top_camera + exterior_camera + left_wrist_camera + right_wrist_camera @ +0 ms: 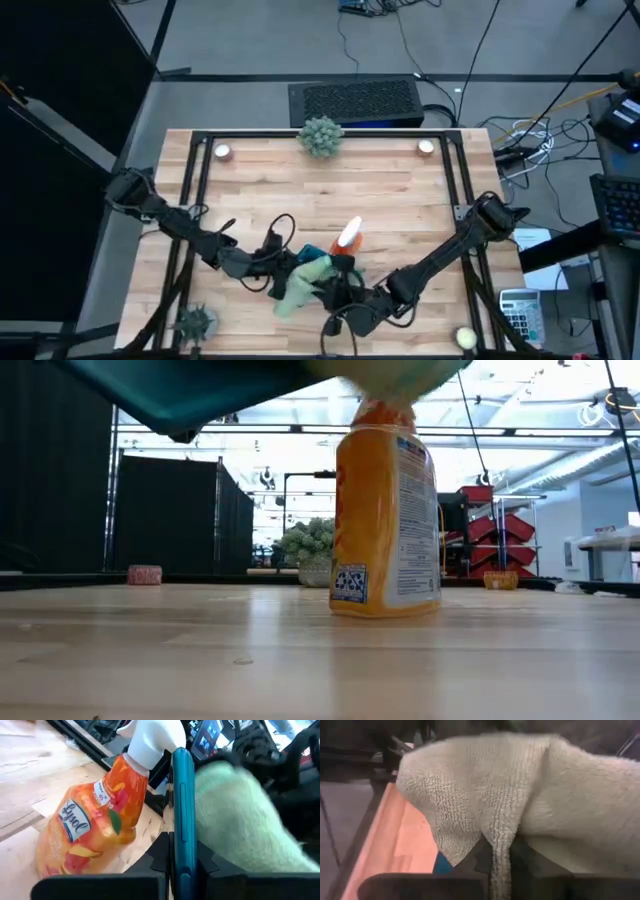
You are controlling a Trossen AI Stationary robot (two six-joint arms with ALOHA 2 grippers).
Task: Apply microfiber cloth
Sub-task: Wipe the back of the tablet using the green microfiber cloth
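My left gripper (181, 870) is shut on a teal-cased tablet (314, 250) and keeps it off the table near the front middle. In the low view its underside (200, 390) hangs above the wood. The pale sage-green microfiber cloth (300, 282) lies against the tablet's face (240, 820). My right gripper (501, 862) is shut on the cloth. An orange spray bottle (348, 238) with a white head stands upright on its base just beyond the tablet (385, 510). My left gripper pinches the tablet's thin teal edge (182, 845) between its two fingers, which lie across that edge. The tablet sits edge-on in the hold and is lifted clear of the table. My right gripper pinches a narrow fold of the cloth (501, 851) between its two fingers. The rest of the cloth spreads beyond the fingers and drapes against the tablet. The contact with the tablet is hidden by the cloth itself.
A spiky green plant (320, 135) stands at the far middle, another (195, 322) at the near left corner. Two small round candles (222, 151) (427, 146) sit at the far corners. A yellow ball (464, 338) lies near right. Bare wood spreads across the middle.
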